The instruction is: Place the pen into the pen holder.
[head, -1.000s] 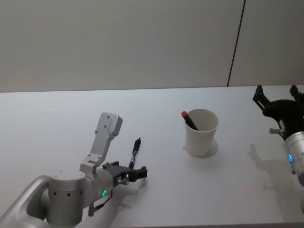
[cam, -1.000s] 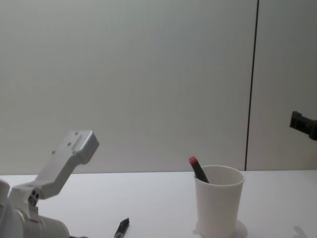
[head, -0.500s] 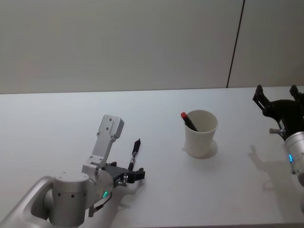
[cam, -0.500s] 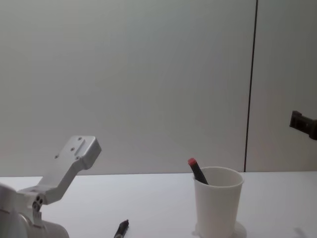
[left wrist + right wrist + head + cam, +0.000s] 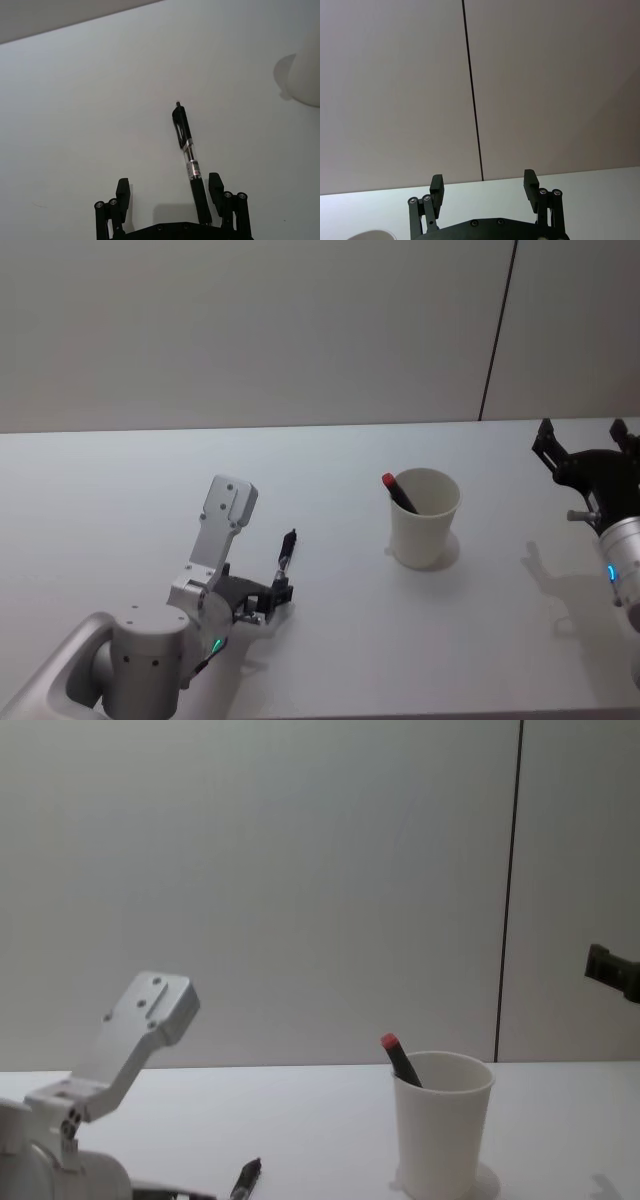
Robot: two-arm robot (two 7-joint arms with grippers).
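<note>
While the left pincer (image 5: 169, 180), apart, straddles the pen (image 5: 187, 155), right pincer (image 5: 483, 176) hovers apart beyond the pen holder (image 5: 424, 530).

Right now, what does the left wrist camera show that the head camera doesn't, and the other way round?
Left wrist view: the black pen close up, with its clip, clear middle and label. Its front end lies between the open fingers of the left end effector, close to one finger.
Head view: the whole white cup with a red-tipped pen leaning inside, and the open right end effector at the table's right side.
Both: the black pen lying on the white table, the left end effector at it, and at least part of the cup.
</note>
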